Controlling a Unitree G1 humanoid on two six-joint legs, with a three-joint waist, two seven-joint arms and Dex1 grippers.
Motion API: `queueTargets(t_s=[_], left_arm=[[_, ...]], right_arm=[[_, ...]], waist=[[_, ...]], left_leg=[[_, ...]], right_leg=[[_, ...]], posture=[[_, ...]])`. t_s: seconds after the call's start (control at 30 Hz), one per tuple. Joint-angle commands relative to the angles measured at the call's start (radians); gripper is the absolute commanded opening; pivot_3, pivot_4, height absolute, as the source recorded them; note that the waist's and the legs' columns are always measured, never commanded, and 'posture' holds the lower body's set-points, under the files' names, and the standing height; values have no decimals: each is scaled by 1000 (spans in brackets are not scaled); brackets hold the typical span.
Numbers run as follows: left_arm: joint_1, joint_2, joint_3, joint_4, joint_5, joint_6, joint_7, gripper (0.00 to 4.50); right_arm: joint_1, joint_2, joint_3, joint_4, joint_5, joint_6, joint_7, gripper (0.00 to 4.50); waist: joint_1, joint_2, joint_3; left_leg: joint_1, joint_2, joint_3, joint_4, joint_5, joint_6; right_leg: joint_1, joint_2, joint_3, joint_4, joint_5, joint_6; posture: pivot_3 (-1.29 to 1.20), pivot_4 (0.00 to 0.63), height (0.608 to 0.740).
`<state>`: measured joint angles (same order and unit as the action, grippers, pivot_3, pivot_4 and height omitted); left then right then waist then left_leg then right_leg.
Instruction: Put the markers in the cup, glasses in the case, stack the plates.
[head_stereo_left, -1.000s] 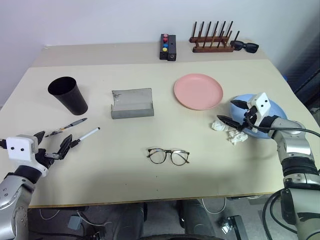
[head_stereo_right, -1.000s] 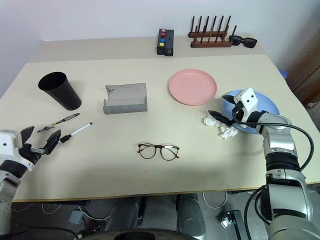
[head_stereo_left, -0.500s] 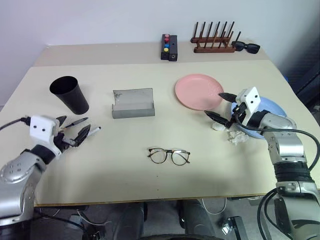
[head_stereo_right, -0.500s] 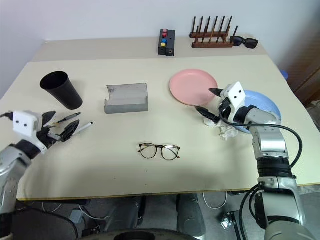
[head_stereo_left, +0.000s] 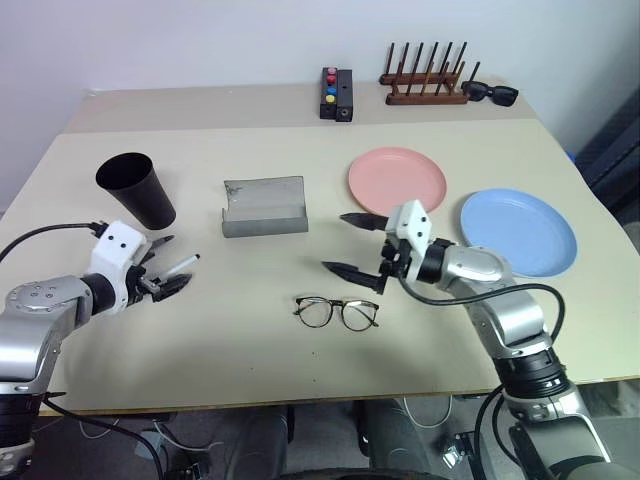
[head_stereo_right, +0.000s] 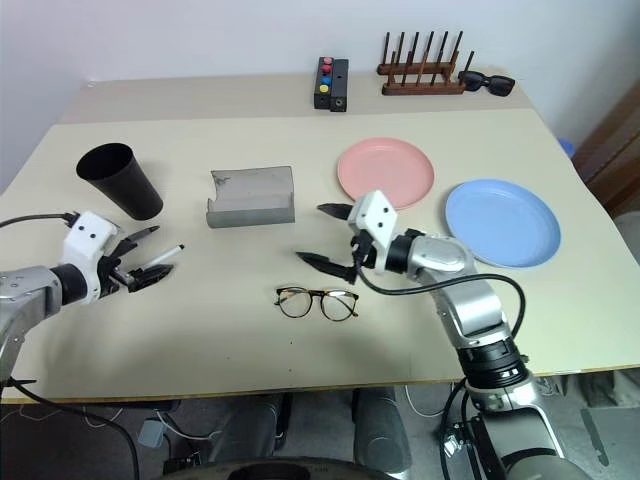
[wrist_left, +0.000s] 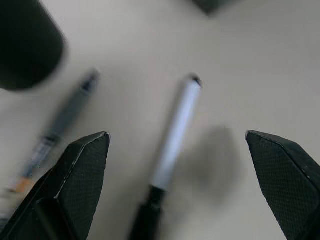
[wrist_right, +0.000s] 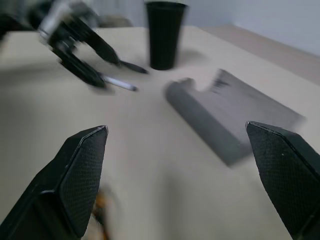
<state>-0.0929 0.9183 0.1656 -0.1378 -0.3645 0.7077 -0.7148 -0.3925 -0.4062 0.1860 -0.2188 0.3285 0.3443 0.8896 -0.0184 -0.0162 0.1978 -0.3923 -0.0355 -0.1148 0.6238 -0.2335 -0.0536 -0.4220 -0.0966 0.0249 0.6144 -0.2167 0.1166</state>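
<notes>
Fingers first: your left gripper (head_stereo_left: 165, 280) has its fingers spread wide and empty, low over the white-bodied marker (head_stereo_left: 179, 265), whose barrel runs up between the two tips in the left wrist view. Your right gripper (head_stereo_left: 352, 243) is likewise wide and holding nothing, hanging above the worktop (head_stereo_left: 250, 330) just beyond the glasses (head_stereo_left: 337, 312), pointing toward the case. Dark marker (wrist_left: 62, 120): lies beside the white one on the cup's side, blurred in the wrist view, so its exact lie is hard to judge. Cup (head_stereo_left: 135, 190): upright, near the left edge, behind the markers. Case (head_stereo_left: 264, 207): open, mid-worktop, its lid raised at the back. Glasses: lenses down toward the front edge, arms apparently folded. Pink plate (head_stereo_left: 397, 182): behind the right gripper. Blue plate (head_stereo_left: 518, 231): beside it to the right, apart, not stacked.
</notes>
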Motion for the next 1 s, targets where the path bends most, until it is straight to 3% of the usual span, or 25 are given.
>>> queueTargets(t_s=[0.03,0.1,0.2,0.43,0.67,0.77,0.87,1.0], left_arm=[[-24,41,-43,6,49,-7,-30,4428],[-56,38,-65,25,51,-7,-52,4428],[-88,39,-88,65,68,-10,-72,3568],[-123,45,-113,125,97,-39,-114,28],[-163,-13,-32,126,97,-163,-57,28],[-223,-118,108,112,62,-342,56,28],[-319,-208,238,126,5,-401,172,28],[-438,-267,308,181,50,-511,341,28]], right_arm=[[13,24,25,-68,19,16,-16,4500],[22,39,39,-82,24,28,-26,4500],[29,51,50,-89,22,35,-38,4500],[37,71,64,-95,27,47,-56,4500],[39,86,69,-91,25,49,-69,4500],[34,95,68,-82,16,31,-78,4500],[13,122,66,-55,-4,1,-104,4500],[-10,153,72,-20,-16,-24,-115,4500]], waist=[[1,0,0],[0,0,0],[1,0,0],[-1,0,0],[0,0,0],[7,-2,0],[5,-3,-1],[0,-4,-1]], left_leg=[[0,0,0,0,0,0],[0,0,0,0,0,0],[0,0,0,0,0,0],[1,0,0,0,0,0],[1,0,0,0,0,0],[0,0,0,0,0,0],[-1,0,-1,0,1,-1],[0,0,-1,0,1,-1]], right_leg=[[0,0,0,0,0,0],[0,0,0,0,0,0],[0,0,0,0,0,0],[0,0,0,1,0,0],[-1,0,0,1,0,0],[-1,0,0,1,0,0],[-1,0,-1,1,3,4],[-1,0,0,1,3,4]], posture=[[0,150,739],[0,150,739],[0,150,739],[0,150,739],[0,150,739],[0,150,739],[0,150,739],[0,150,739]])
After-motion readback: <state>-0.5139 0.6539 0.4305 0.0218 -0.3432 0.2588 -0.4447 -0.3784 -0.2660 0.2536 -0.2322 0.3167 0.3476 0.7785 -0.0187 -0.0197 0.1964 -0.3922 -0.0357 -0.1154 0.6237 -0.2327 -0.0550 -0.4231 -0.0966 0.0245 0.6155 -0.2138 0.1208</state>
